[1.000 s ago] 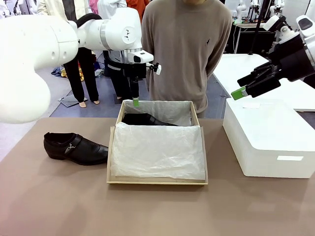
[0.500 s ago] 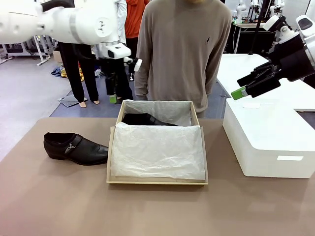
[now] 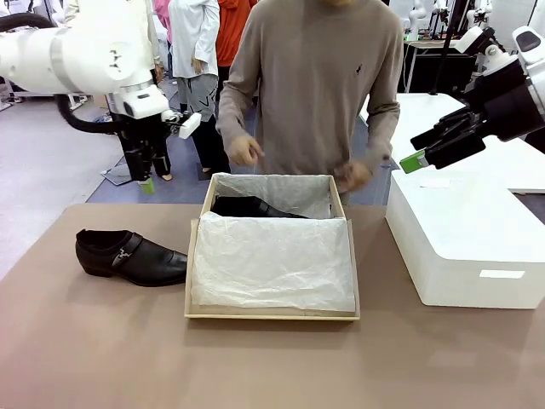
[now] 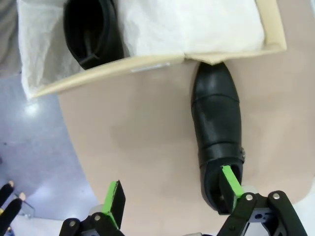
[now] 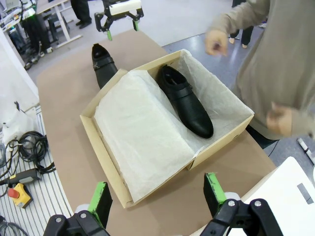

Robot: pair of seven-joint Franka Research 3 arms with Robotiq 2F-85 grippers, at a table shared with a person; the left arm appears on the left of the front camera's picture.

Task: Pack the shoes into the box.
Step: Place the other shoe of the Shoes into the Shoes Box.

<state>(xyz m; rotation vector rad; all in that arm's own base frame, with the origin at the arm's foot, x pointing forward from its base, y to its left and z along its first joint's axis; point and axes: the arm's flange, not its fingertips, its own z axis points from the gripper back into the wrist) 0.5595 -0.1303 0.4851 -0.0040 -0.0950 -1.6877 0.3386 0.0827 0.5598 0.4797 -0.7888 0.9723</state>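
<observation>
One black shoe [image 3: 128, 256] with a silver buckle lies on the table left of the tan box [image 3: 272, 316]. The other shoe [image 3: 251, 207] lies inside along the box's far wall, beside the folded white tissue paper [image 3: 271, 260]. My left gripper [image 3: 145, 177] hangs open, fingers down, above the table's far left, behind the loose shoe [image 4: 216, 123]. In its wrist view the left gripper [image 4: 170, 178] holds nothing. My right gripper [image 3: 417, 160] is open and raised over the white box. From the right gripper [image 5: 155, 184] I look down on the boxed shoe [image 5: 184, 101].
A large white box [image 3: 464, 239] stands on the table's right side. The person stands at the far edge with both hands just behind the tan box's back wall. Bare tabletop [image 3: 255, 366] lies in front.
My left arm has swung left, from over the box's back-left corner to above the table's far left. The person's hands have come forward but are still beyond the box's far edge. The right arm is still.
</observation>
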